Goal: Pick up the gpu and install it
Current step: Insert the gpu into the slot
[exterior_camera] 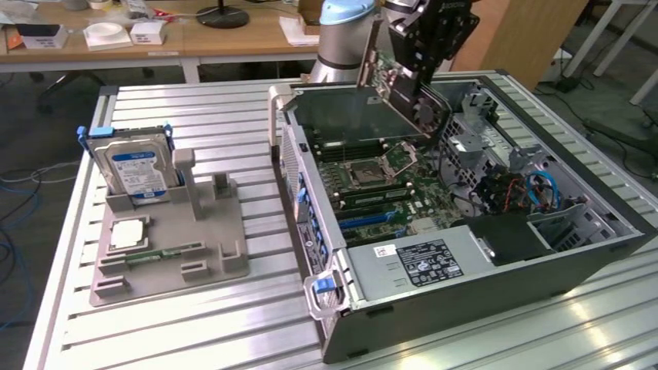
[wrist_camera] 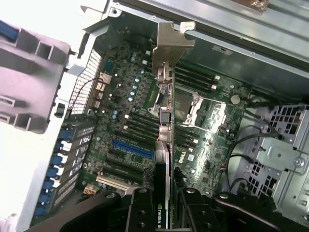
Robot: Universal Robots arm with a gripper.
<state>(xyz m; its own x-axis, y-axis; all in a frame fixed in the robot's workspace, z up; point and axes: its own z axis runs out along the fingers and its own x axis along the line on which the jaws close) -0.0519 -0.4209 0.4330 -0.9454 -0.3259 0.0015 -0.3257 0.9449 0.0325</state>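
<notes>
In the exterior view you see the hand (exterior_camera: 417, 85) clamped on the gpu (exterior_camera: 384, 73), holding it on edge in the air over the open computer case (exterior_camera: 494, 277) and its motherboard (exterior_camera: 401, 181). The hard drive (exterior_camera: 134, 163) stands in the grey holder (exterior_camera: 169, 254) on the surface (exterior_camera: 206, 108), well apart toward the exterior view's left. In the wrist view you see the gpu (wrist_camera: 164, 125) edge-on, running from between the hand's (wrist_camera: 163, 217) black fingers (wrist_camera: 140, 212) out to its silver bracket (wrist_camera: 171, 43), above the motherboard (wrist_camera: 130, 111) near the blue slot (wrist_camera: 131, 149).
</notes>
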